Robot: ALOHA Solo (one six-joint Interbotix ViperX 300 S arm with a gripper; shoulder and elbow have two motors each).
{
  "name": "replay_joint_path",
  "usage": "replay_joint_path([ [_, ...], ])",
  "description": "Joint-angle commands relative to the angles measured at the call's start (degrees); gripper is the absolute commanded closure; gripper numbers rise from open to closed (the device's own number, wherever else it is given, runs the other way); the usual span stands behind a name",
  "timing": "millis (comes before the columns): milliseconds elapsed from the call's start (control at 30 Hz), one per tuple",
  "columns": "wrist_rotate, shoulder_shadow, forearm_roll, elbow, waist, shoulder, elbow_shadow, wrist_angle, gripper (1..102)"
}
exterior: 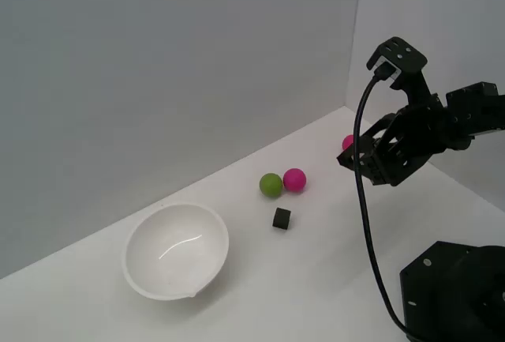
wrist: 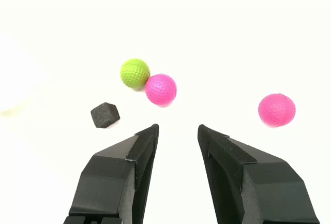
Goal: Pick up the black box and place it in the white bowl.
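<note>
The black box (exterior: pixel 282 218) (wrist: pixel 105 115) is a tiny matte cube lying on the white table, just in front of a green and a pink ball. The white bowl (exterior: pixel 177 251) stands upright toward the exterior view's left of the box, with nothing visible inside it; in the wrist view only a faint pale edge of it shows. My gripper (exterior: pixel 353 160) (wrist: pixel 177 130) hangs in the air toward the exterior view's right of the box, well apart from it. Its jaws are open with nothing between them.
A green ball (exterior: pixel 271 185) (wrist: pixel 135 73) and a pink ball (exterior: pixel 294 179) (wrist: pixel 161 89) touch each other behind the box. A second pink ball (exterior: pixel 346 144) (wrist: pixel 276 109) lies partly behind the gripper. The arm's large black base (exterior: pixel 454 291) sits at the exterior view's lower right. Grey walls close the back.
</note>
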Motion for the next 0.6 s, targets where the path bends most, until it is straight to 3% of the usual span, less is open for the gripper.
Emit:
replay_joint_path([
  [0, 0.2, 3.3, -0.1, -0.2, 3.6, 3.5, -0.6, 0.4, 60],
  [567, 0.2, 3.4, -0.1, -0.2, 3.6, 3.5, -0.6, 0.4, 60],
])
